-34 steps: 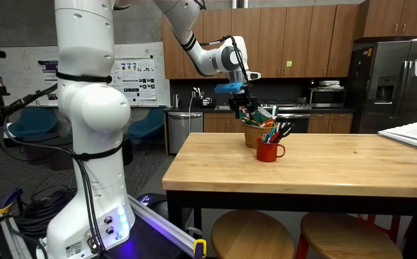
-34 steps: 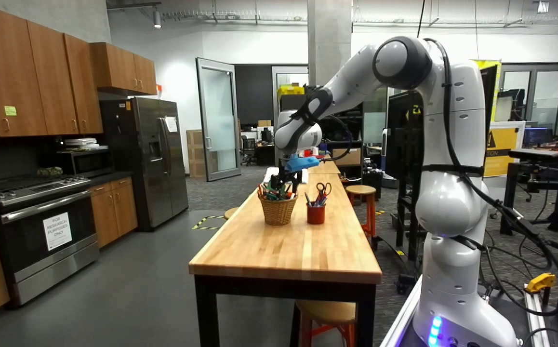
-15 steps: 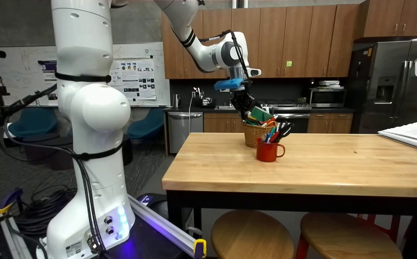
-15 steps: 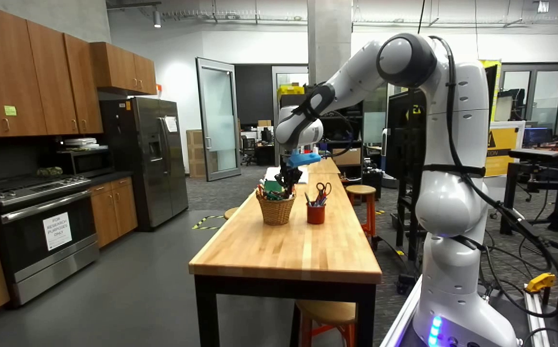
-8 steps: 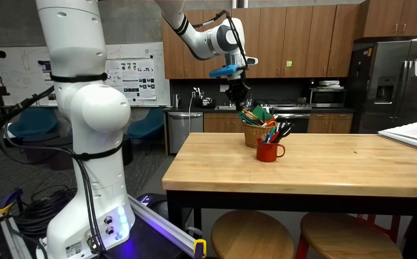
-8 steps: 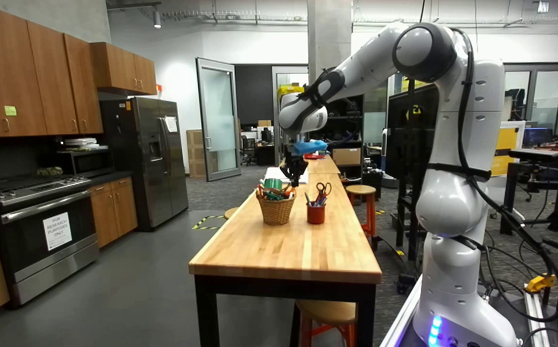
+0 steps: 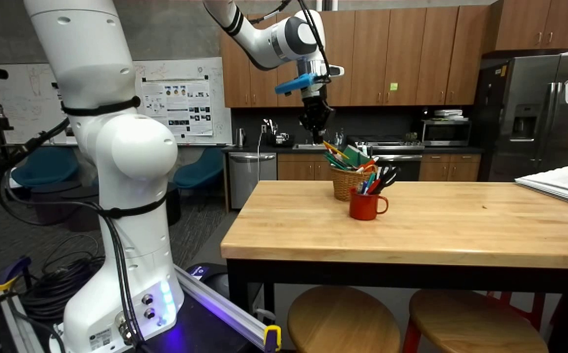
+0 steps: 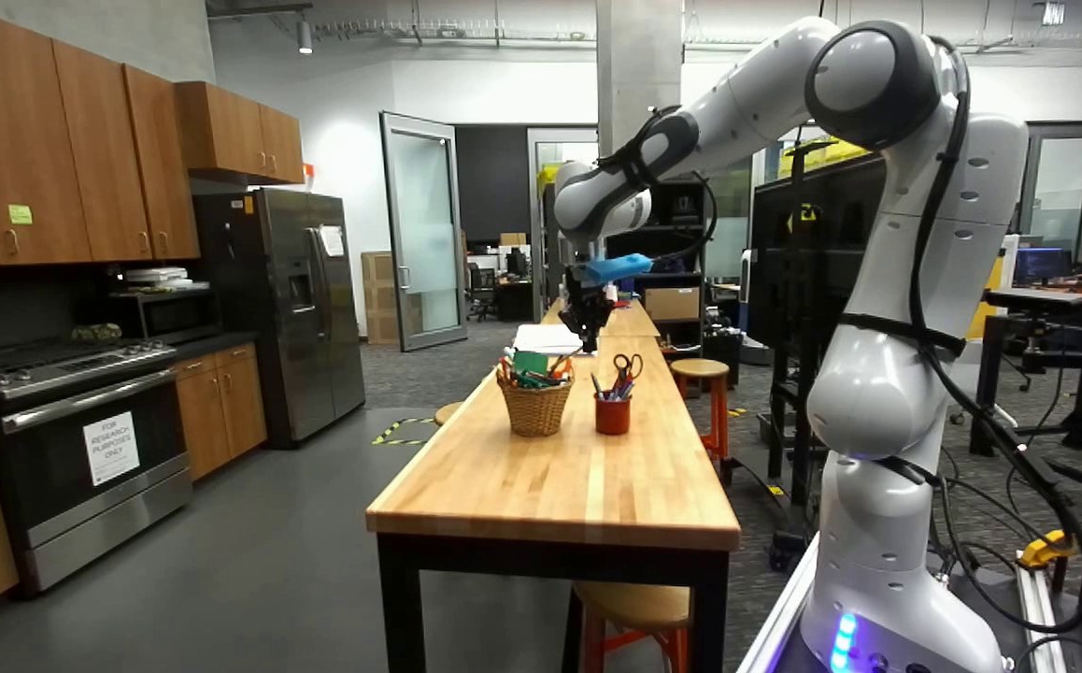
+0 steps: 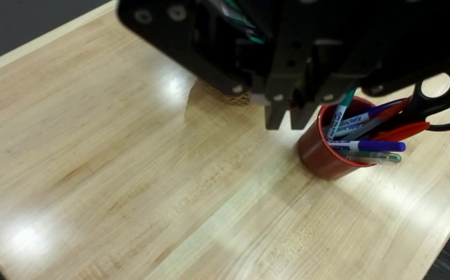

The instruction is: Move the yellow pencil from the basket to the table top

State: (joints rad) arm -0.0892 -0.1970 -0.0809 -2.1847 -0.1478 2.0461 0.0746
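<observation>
In an exterior view the yellow pencil slants up out of the basket, its top end right at my fingertips. My gripper is above the basket's near-left side, its jaws pressed together on that end. The pencil's lower part is among the other items in the basket. In the wrist view the narrow jaws of the gripper hide the pencil, and only a bit of the basket's wicker rim shows. Both stand over the light-wood table top.
A red mug full of pens and scissors stands close beside the basket. A green item and several pens stick out of the basket. White papers lie farther along the table. Stools stand below the edge.
My gripper has come up from the top of the basket, rising and moving left in one exterior view and right in another. The yellow pencil's top end has risen along with it. Basket and mug stay put.
</observation>
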